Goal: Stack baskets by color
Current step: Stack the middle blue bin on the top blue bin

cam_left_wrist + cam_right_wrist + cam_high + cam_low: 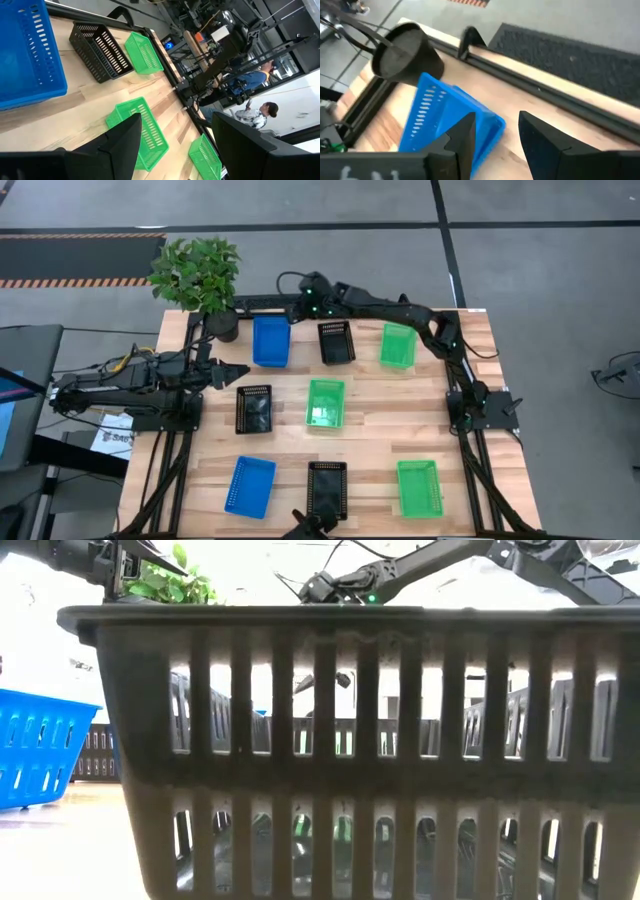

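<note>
The wooden counter [370, 395] carries nine baskets in three rows as seen in the high view. The far row holds a blue basket [271, 341] with another inside it, a black basket [336, 342] and a green basket [398, 345]. The middle row holds a black basket [254, 408] and a green basket [325, 403], set near each other but apart. The near row holds a blue basket [250, 486], a black basket [327, 490] and a green basket [418, 487]. One blue basket rests inside another; the others each stand alone on the counter. A potted plant [200, 280] stands at the far left corner, just beside the far blue basket. The right arm reaches across the far edge of the counter, and the right end effector [300, 305] sits above the far edge near the far blue basket and the plant pot [407, 57]. In the right wrist view its fingers [542, 137] stand apart with a clear gap, and the blue basket [447, 122] lies ahead of them, not gripped. The left end effector [240, 370] sits at the left side of the counter, between the far blue basket and the middle black basket; its fingers [125, 142] are spread wide with nothing between them. In the low view the near black basket [370, 750] fills most of the picture.
</note>
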Motion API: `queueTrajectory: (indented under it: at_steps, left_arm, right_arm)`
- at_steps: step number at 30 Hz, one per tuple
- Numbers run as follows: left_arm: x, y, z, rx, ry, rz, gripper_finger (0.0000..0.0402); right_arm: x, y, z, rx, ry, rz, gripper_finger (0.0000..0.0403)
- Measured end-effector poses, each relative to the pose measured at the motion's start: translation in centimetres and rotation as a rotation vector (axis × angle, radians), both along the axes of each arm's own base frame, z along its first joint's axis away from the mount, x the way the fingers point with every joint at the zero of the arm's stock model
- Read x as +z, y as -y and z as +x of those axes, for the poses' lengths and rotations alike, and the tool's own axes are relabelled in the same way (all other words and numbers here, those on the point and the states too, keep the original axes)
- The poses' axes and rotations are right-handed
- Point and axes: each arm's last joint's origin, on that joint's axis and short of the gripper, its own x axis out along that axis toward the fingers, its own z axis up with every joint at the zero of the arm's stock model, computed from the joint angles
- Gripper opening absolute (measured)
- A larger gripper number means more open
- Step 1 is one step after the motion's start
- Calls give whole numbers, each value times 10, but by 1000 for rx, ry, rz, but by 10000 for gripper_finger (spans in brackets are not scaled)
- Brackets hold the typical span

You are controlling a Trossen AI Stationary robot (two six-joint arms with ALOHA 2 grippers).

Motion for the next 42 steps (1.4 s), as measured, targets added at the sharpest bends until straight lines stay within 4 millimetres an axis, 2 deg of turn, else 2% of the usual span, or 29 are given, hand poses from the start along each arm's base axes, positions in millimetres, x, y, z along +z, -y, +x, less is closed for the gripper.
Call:
queueTrajectory:
  at_steps: [3, 10, 15, 17, 23, 30, 33, 37, 42]
  left_arm:
    - [0, 0, 0, 1, 1, -3, 229]
    - [0, 0, 0, 19, -2, -2, 229]
    - [-11, -4, 1, 190, -83, -85, 229]
    - [-18, -6, 6, 227, -140, -95, 226]
    - [-29, -12, 29, 263, -233, -93, 207]
    - [-43, -29, 39, 384, -357, -152, 189]
    - [-37, -37, 38, 429, -443, -119, 180]
    - [-32, -53, 37, 514, -572, -46, 164]
    - [-41, -67, 46, 458, -640, -53, 146]
  right_arm:
    - [-2, -5, 0, 4, -11, 38, 172]
    - [-4, -39, 15, 34, -53, -2, 173]
    - [-8, -51, 14, 54, -116, 8, 163]
    - [-4, -55, 9, 75, -155, 26, 160]
    - [62, -68, -27, 88, -138, -40, 154]
    - [105, -78, -60, 51, -137, -116, 152]
    - [102, -74, -64, 38, -182, -110, 152]
    - [85, -72, -57, 49, -240, -81, 148]
    - [73, -76, -46, 77, -253, -85, 142]
